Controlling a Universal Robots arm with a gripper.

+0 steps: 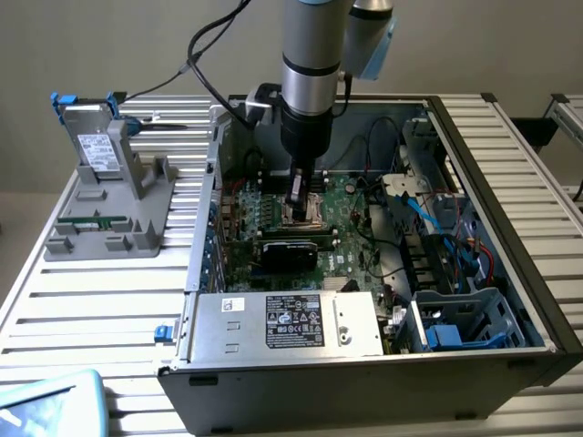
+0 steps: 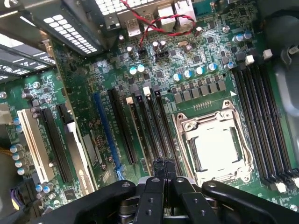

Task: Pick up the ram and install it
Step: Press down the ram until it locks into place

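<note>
1. Wrist view, closest to you: the claw (image 2: 163, 170) is clenched. Its two black fingers (image 2: 159, 169) press flat together, and you can see nothing between them.
2. Just past the fingertips you see the long black slots (image 2: 149, 126) on the green board (image 2: 74, 93). One blue slot (image 2: 106, 130) runs beside them.
3. Next to those slots sits the shiny square chip socket (image 2: 215, 144). More black slots run along its other side.
4. Farther back, red wires (image 2: 159, 23) loop over the board.
5. Now look at the exterior view. Closest to you is the silver box (image 1: 282, 323) with a black sticker, at the front of the open computer case (image 1: 510, 164).
6. Behind it, the claw (image 1: 296, 196) hangs low over the board, right by the chip socket (image 1: 301, 214).
7. Off to the exterior view's left, outside the case, a grey holder (image 1: 118, 232) stands on the ribbed table (image 1: 82, 300).
8. The ram (image 1: 91, 219) looks to be the thin green stick lying flat in that holder, well apart from the claw.
9. At the back of the holder, a grey drive (image 1: 91, 150) with blue tabs stands upright.
</note>
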